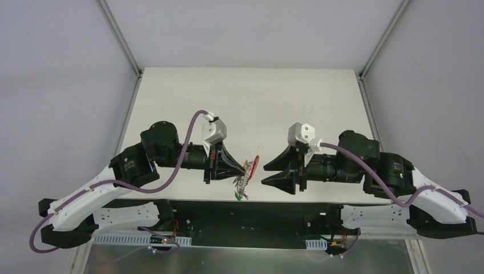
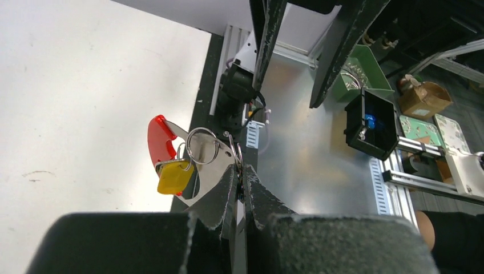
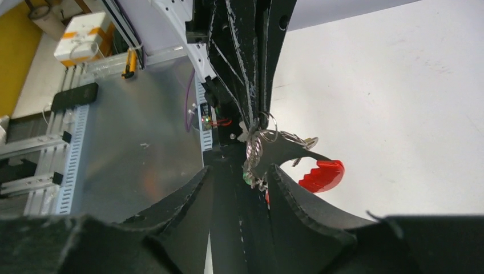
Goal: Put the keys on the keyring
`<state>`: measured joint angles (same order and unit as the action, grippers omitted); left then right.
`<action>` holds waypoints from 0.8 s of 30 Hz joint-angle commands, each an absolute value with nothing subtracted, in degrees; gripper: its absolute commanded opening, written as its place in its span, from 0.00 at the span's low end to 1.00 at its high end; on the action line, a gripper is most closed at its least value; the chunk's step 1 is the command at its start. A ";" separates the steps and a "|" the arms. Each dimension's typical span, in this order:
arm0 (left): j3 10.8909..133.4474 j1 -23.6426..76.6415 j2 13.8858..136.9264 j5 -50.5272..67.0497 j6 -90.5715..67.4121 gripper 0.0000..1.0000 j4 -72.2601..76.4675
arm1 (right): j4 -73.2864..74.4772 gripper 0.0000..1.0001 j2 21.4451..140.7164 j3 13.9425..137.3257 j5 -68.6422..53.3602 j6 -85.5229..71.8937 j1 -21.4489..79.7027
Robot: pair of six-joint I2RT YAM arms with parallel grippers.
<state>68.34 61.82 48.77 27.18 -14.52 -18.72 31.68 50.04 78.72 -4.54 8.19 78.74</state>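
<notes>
Top external shows left hand [image 1: 244, 167] pinching the keyring [image 1: 254, 163], right hand [image 1: 266, 173] partly open, keys [image 1: 242, 185] indistinct.

Left fingers [image 2: 214, 200] pressed together; right fingers [image 1: 278, 162] partly open.

We see the keyring [image 1: 253, 164] held above the table, near the middle of its near edge, pinched at the tips of the left gripper [image 1: 246, 167]. Its red curved plastic end points far and right, with silvery wire loops [image 2: 202, 145] just beside it. The keys [image 1: 242, 182] dangle nearer to us in a tangled silver bunch. We can pick out 1 yellow tag [image 2: 174, 177] touching the red end and 1 green tag [image 1: 238, 196] at the near tip. We cannot count the keys.
</notes>
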 commanded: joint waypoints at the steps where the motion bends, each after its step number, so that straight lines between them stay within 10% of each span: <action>1: 72.78 61.79 49.69 32.24 -13.23 0.00 -23.51 | 42.40 0.43 52.10 84.34 -3.88 13.02 79.00; 24: 73.95 61.79 50.81 45.07 -10.60 0.00 -30.14 | 40.38 0.44 63.56 90.86 -19.27 22.53 78.97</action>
<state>71.99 61.82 52.42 42.83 -12.27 -31.83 46.57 63.86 90.21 -16.47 23.14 78.74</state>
